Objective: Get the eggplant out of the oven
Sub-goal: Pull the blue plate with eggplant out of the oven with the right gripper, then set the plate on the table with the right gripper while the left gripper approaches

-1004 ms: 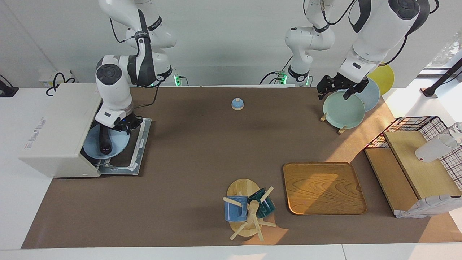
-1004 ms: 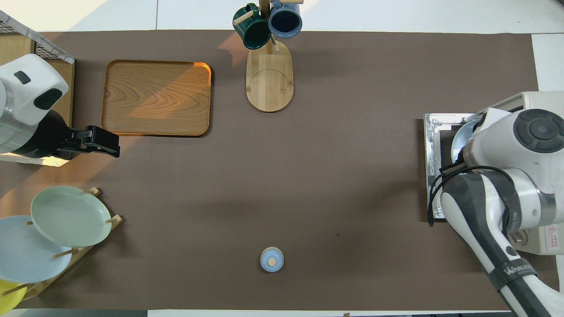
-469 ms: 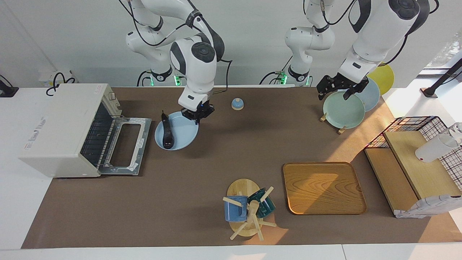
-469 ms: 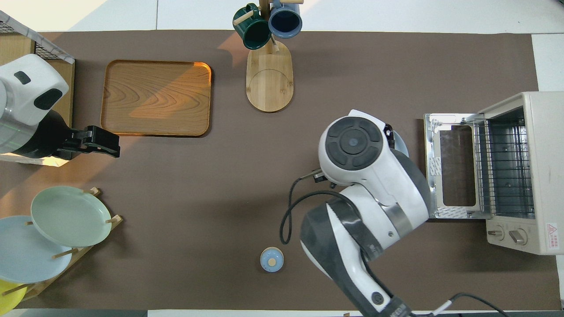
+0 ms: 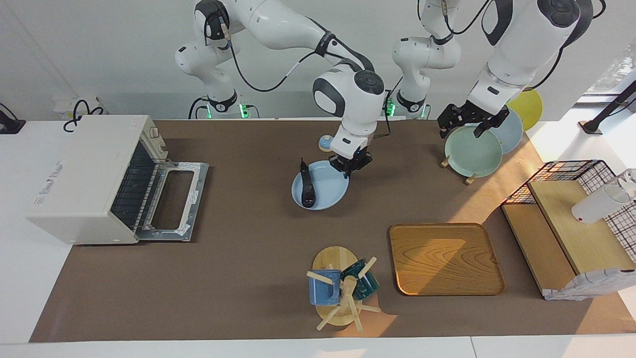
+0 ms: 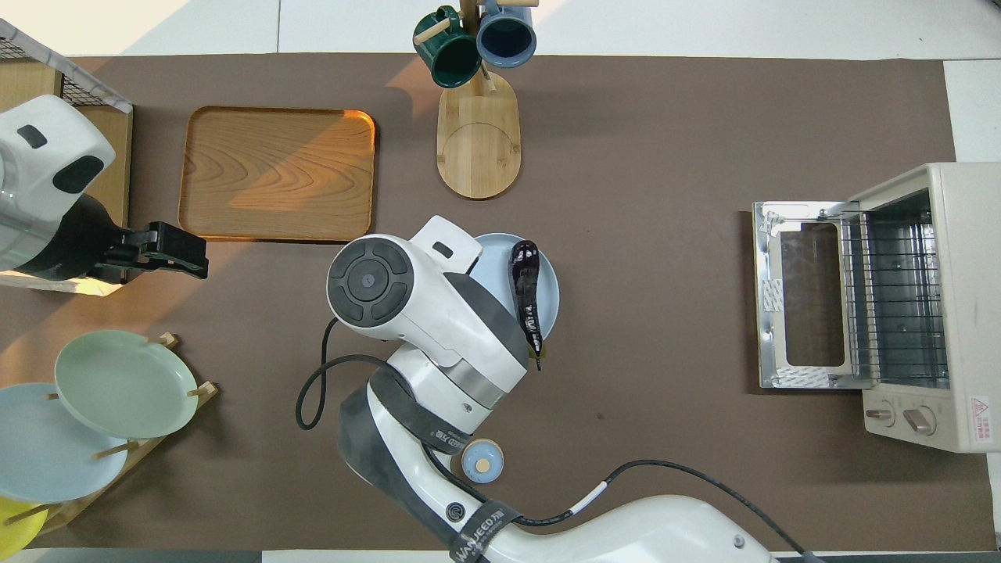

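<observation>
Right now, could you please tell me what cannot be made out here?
- Right gripper at the blue plate rim: overhead view, its own arm covers it.
- Yellow plate: overhead view, cut off at the bottom corner.
- Mug rack top: overhead view, cut by the top edge.
- Oven interior: facing view, mostly hidden under its own top.

The right arm reaches out over the middle of the table, elbow bent, its wrist pointing down and the right gripper (image 5: 352,168) clamped tight. The left arm waits raised, the left gripper (image 5: 466,125) spread wide.
</observation>
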Tool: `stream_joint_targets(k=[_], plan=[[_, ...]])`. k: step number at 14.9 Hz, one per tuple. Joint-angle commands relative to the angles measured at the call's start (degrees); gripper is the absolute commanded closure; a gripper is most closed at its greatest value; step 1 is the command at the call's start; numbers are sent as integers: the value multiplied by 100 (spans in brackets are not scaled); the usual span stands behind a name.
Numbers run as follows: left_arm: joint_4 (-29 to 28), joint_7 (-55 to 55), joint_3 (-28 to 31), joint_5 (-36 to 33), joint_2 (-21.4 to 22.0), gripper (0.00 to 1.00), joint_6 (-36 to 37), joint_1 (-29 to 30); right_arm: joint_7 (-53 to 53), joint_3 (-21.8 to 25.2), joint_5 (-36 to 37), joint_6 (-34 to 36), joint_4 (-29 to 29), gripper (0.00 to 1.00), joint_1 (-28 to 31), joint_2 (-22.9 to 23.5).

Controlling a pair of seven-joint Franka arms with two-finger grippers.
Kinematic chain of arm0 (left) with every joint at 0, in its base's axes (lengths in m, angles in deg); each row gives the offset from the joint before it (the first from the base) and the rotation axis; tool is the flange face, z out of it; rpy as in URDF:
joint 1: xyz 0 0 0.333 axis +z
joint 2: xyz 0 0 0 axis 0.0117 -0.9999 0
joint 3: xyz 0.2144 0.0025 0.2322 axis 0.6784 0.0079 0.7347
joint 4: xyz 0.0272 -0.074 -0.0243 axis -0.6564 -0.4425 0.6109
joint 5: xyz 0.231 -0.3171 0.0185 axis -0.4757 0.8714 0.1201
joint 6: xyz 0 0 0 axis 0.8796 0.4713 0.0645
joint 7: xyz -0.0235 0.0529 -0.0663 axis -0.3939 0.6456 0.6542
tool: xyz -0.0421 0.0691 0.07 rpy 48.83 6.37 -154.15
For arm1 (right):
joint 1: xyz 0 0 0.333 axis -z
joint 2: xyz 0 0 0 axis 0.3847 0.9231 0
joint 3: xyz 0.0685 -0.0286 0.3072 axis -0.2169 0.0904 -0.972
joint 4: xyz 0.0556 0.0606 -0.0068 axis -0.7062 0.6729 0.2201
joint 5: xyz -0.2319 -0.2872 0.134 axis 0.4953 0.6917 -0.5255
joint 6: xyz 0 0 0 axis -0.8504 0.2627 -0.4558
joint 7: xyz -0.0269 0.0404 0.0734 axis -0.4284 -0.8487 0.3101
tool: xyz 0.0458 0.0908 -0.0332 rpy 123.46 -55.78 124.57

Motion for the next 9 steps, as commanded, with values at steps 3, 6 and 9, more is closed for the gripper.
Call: stream_joint_targets(k=[3,6,9], plan=[[10,76,-45,-109,-5,0,-34,121,-15,-42,-425,-1277,796,100,51,-83],[10,67,-45,-100,-5,0,-78,165,-15,-42,-646,-1761,797,80,104,-75],[10,67,-45,-100,-14,0,-113,236,64,-16,-541,-1421,455,75,384,-110]])
